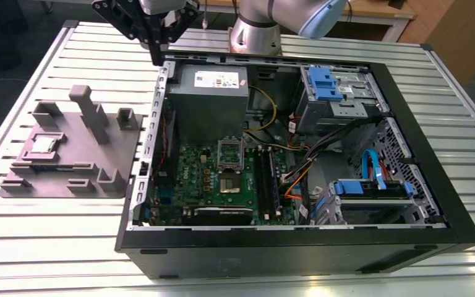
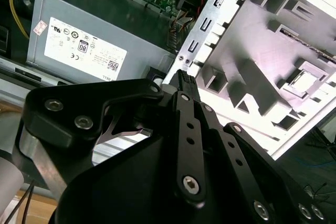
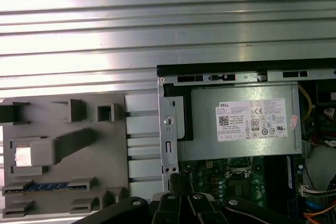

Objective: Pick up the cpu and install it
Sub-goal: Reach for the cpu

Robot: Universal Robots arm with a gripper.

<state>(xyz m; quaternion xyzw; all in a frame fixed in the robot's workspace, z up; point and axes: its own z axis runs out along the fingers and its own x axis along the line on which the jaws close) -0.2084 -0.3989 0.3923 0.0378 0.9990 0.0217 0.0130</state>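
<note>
The cpu (image 1: 44, 145) is a small silvery square lying in a recess of a grey fixture (image 1: 68, 162) on the table, at the exterior view's left. It is also seen in both wrist views (image 2: 299, 80) (image 3: 23, 156). My gripper (image 1: 156, 59) hangs above the back left corner of the open computer case (image 1: 303, 238), well away from the cpu. Its black fingers (image 2: 184, 75) are shut, with nothing between them. On the green motherboard the socket (image 1: 231, 179) lies with its silver frame hinged up.
A grey power-supply box (image 1: 208, 93) with a white label fills the case's back left corner, right beside the gripper. Tall posts (image 1: 89, 111) rise from the fixture. Cables and blue drive bays (image 1: 333, 83) crowd the case's right half. The table is ribbed metal.
</note>
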